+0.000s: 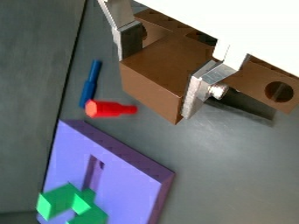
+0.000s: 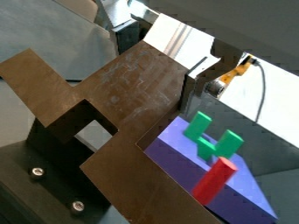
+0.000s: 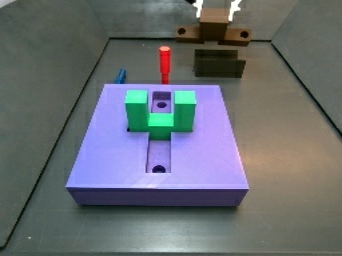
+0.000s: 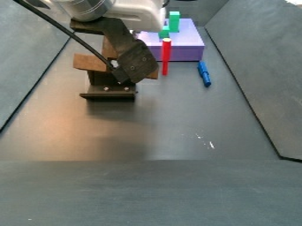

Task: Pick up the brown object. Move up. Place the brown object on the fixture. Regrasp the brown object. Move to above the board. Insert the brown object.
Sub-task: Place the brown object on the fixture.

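the gripper [image 3: 218, 22] grips the brown object [image 3: 219, 33], fingertips hidden.

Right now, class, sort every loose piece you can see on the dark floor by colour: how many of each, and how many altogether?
Brown: 1, the flat brown bar held in the pincer above the dark fixture
Red: 1, upright red peg
Blue: 1, thin blue stick
Green: 1, green U-shaped block
Purple: 1, lavender slotted board
Total: 5
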{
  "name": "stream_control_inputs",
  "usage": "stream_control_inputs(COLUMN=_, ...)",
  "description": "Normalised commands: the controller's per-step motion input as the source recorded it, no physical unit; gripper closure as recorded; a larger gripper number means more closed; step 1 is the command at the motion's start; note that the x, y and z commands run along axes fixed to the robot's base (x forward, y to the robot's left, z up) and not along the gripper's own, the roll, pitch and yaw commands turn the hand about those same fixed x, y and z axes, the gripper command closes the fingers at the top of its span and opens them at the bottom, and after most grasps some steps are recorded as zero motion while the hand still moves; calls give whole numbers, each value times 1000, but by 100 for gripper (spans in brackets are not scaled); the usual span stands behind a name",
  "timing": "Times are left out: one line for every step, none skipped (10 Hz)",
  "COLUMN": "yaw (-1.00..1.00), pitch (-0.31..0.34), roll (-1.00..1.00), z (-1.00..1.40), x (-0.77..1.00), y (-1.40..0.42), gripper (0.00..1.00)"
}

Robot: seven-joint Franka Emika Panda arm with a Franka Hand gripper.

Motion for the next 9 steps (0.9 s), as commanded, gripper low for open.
stream_control_inputs(yaw=406, pitch=6, roll=-17, z=-149, x=440, y=-277, gripper=100)
stream_control_inputs(yaw=237, pitch=0, roll=0, z=-211, x=540, y=-109, gripper=100)
stream_control_inputs(yaw=23, pitch=0, roll=0, z=-231, x=634, y=0, gripper=100)
stream_control_inputs(yaw=0, pitch=-37, roll=0, z=-89, x=466, y=0, gripper=100)
stream_control_inputs(yaw=0, pitch=0, roll=237, z=0, x=466, y=0, gripper=100)
stream_control_inputs(yaw=37, pitch=-154, roll=14, z=-183, x=254, y=0, gripper=100)
stream_control_inputs(yaw=94, pitch=-277, roll=0, z=-177, x=240, y=0, gripper=100)
stream_control_inputs(yaw=126, pitch=-249, roll=17, z=-74, x=229, y=0, gripper=100)
stream_control_inputs(yaw=163, pitch=-209, roll=0, z=-66, x=149, y=0, gripper=100)
